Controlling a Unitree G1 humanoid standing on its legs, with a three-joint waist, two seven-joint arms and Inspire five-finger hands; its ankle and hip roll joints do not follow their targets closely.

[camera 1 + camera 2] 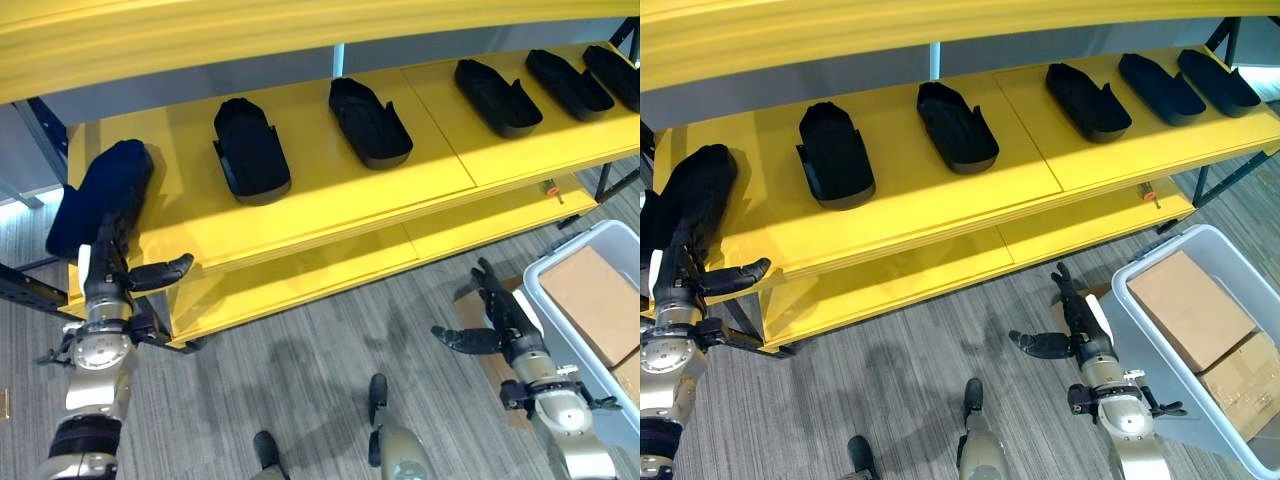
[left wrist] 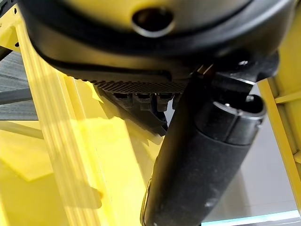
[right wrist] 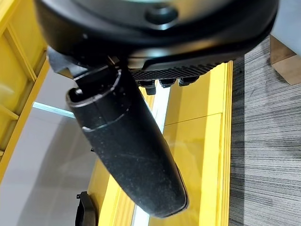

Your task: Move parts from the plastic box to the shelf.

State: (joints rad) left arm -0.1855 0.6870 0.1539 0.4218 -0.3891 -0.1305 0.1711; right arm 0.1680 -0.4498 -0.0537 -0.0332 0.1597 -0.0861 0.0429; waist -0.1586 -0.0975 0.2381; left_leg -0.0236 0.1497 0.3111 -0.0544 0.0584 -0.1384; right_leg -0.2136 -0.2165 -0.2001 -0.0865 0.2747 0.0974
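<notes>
Several black moulded parts lie in a row on the yellow shelf [image 1: 330,200], among them one [image 1: 250,150] and one [image 1: 370,122]. At the shelf's left end lies another dark part [image 1: 100,190], tilted over the edge. My left hand [image 1: 105,275] reaches up to it with straight fingers resting against its lower end and the thumb [image 1: 160,272] spread aside. My right hand [image 1: 505,325] is open and holds nothing. It hangs well above the floor, just left of the grey plastic box [image 1: 575,242].
Two brown cardboard boxes [image 1: 595,300] lie in the plastic box. A lower yellow shelf board [image 1: 480,225] juts out beneath, with a small orange piece [image 1: 551,189] on it. A black frame bar [image 1: 30,290] runs at the left. Grey floor [image 1: 320,340] lies between the hands.
</notes>
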